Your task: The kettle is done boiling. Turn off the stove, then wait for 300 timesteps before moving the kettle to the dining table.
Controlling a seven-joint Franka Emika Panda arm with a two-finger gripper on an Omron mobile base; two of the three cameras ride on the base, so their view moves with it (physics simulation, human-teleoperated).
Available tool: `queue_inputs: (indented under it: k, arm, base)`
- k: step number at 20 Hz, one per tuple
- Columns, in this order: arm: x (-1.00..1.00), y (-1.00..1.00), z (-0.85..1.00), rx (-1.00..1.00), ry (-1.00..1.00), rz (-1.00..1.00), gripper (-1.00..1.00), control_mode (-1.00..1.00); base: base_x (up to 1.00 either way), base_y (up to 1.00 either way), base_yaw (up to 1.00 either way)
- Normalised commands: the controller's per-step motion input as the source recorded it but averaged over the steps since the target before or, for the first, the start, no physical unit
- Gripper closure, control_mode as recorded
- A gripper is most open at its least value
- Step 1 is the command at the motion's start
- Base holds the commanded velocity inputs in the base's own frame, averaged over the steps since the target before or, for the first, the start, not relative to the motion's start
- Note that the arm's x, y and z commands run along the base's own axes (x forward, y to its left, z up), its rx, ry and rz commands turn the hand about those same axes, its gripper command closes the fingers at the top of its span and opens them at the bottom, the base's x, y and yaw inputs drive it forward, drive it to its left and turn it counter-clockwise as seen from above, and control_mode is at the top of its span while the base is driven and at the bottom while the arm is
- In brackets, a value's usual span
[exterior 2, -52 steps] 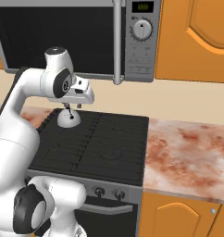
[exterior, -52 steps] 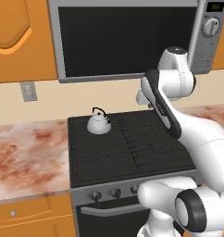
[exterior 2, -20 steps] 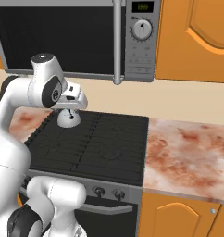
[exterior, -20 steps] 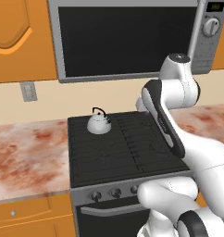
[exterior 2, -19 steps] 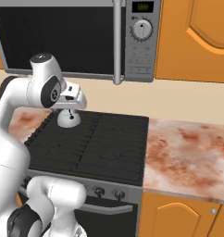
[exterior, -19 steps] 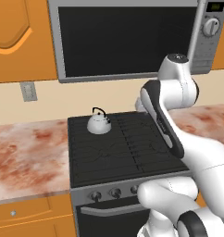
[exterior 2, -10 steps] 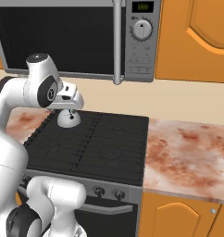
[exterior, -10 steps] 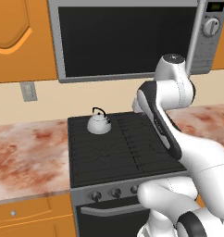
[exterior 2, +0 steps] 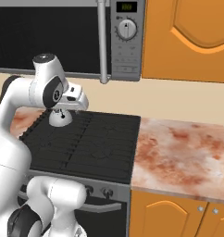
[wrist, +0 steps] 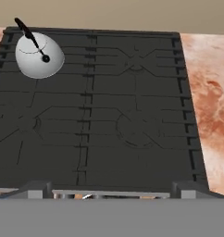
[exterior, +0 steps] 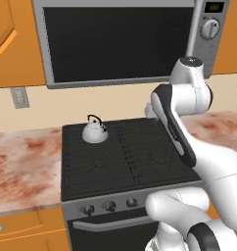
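Note:
The kettle (exterior: 95,132) is a small silver-white dome with a thin black handle, standing on the stove's back left burner. The stove (exterior: 125,157) is a black cooktop with dark grates and round knobs (exterior: 108,206) along its front. My gripper (exterior 2: 79,104) hangs above the cooktop's front edge, just right of the kettle (exterior 2: 59,118) and well above it. In the hand view the kettle (wrist: 39,55) sits at the upper left, and my gripper (wrist: 112,189) is open with its tips far apart and nothing between them. The dining table is out of view.
A grey microwave (exterior: 120,41) hangs over the stove, close above my arm. Marbled counters (exterior: 22,162) (exterior 2: 183,152) flank the range on both sides. Orange cabinets (exterior 2: 188,37) are mounted beside the microwave.
My arm's upper joint and hand have drifted a little to the right, away from the kettle. The kettle has stayed in place and the jaws have stayed open.

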Motion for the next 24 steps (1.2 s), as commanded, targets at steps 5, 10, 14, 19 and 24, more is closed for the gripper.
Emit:
queue_inputs:
  k: [5,10,14,19,24]
  arm:
    - [0.0,0.0,0.0,0.0,0.0,0.0,-1.0,1.0]
    - [0.0,0.0,0.0,0.0,0.0,0.0,-1.0,1.0]
    - [0.0,0.0,0.0,0.0,0.0,0.0,-1.0,-1.0]
    - [-0.11,0.13,0.0,0.0,-0.01,0.0,-1.0,-1.0]
    - [-0.13,0.37,-0.05,-0.01,0.0,0.0,-1.0,-1.0]
  base:
    - [0.01,-0.52,0.0]
    - [0.01,-0.49,0.0]
    - [0.0,0.0,0.0]
    - [0.0,0.0,0.0]
    - [0.0,0.0,0.0]
